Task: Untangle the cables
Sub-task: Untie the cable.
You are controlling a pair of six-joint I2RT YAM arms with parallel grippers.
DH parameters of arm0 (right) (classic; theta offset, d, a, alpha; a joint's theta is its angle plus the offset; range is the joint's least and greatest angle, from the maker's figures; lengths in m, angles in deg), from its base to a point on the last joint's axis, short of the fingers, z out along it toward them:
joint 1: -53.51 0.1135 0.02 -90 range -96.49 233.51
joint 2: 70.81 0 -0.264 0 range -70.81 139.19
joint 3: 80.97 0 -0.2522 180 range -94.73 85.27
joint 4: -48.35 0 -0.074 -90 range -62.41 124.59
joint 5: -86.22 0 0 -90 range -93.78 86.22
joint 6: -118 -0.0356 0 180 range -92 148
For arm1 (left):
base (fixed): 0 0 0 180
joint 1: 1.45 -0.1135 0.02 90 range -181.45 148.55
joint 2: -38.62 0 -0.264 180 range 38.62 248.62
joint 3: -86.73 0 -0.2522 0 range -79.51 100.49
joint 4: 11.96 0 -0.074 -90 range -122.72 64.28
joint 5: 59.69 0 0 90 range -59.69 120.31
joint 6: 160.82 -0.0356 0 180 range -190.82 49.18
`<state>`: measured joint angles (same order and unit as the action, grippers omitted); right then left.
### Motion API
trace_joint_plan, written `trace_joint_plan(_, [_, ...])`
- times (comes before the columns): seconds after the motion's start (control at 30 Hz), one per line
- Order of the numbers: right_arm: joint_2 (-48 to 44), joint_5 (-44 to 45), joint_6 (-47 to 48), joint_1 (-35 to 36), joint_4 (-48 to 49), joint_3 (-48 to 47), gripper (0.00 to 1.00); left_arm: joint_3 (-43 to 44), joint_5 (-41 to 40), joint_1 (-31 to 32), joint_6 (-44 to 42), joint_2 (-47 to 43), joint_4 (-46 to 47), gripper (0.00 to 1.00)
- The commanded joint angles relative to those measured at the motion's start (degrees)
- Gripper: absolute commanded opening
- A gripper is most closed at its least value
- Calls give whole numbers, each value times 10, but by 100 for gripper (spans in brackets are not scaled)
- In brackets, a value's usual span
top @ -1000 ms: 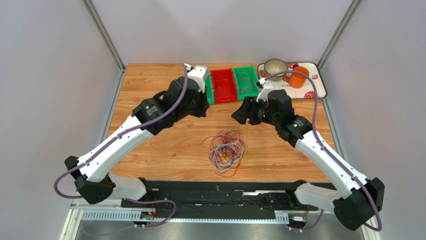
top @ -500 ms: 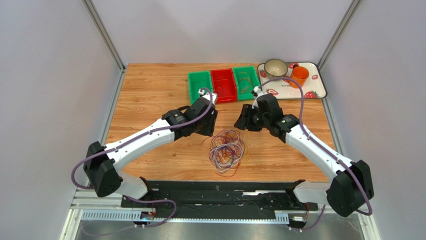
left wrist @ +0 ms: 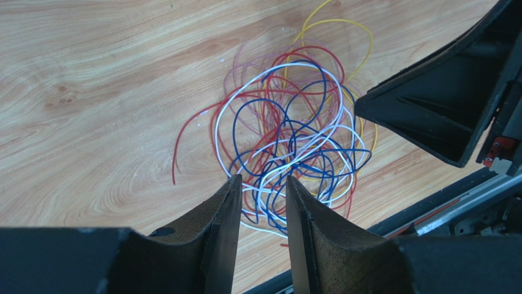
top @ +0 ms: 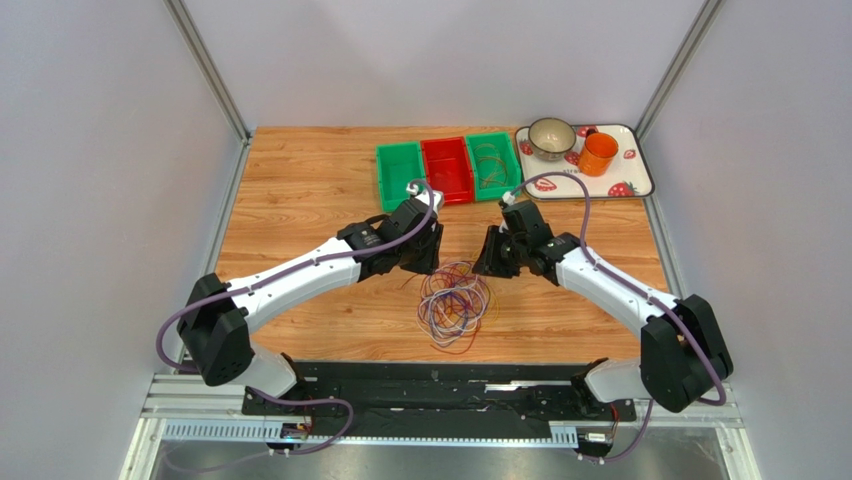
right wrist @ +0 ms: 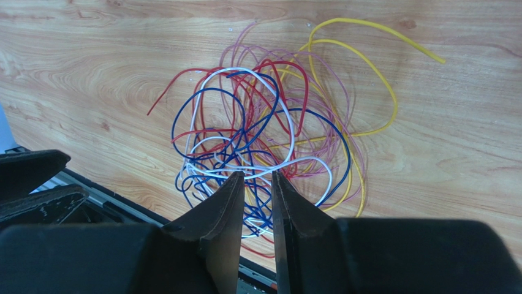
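The cables (top: pixel 455 303) lie in one tangled heap of red, blue, white, yellow and purple loops on the wooden table, also in the left wrist view (left wrist: pixel 288 138) and the right wrist view (right wrist: pixel 269 135). My left gripper (top: pixel 424 262) hangs over the heap's upper left edge. Its jaws stand open with a clear gap (left wrist: pixel 262 179) and nothing between them. My right gripper (top: pixel 484 264) hovers over the heap's upper right edge. It (right wrist: pixel 258 174) is open by a narrow gap and holds nothing. The two grippers face each other across the heap.
At the back stand a green bin (top: pixel 397 172), a red bin (top: pixel 446 170) and a second green bin (top: pixel 490 160) with thin wires in it. A tray (top: pixel 635 178) at the back right carries a bowl (top: pixel 551 137) and an orange cup (top: pixel 597 154). A black rail (top: pixel 440 385) runs along the near edge.
Both arms have come almost straight down toward the heap. The left jaws have opened from shut. The right jaws have narrowed.
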<state>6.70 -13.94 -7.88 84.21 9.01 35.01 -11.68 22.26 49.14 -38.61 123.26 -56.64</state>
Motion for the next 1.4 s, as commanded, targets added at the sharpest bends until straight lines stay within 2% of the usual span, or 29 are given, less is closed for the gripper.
trace_joint_plan(0.0, [17,-5,-13,2,33,11,26,-8,6,0,10,-4,21,41])
trace_joint_plan(0.6, [73,10,-14,5,63,16,24,-14,6,0,12,-14,16,39])
trace_joint_plan(0.8, [76,21,-13,6,60,14,17,-19,0,0,12,-21,15,39])
trace_joint_plan(0.93, [81,22,-13,6,57,12,5,-19,-2,0,13,-25,13,39])
trace_joint_plan(1.1, [71,29,-8,6,34,1,0,-18,-5,0,12,-31,8,39])
trace_joint_plan(1.37, [22,59,24,6,-64,-65,0,3,-16,0,8,-65,-30,39])
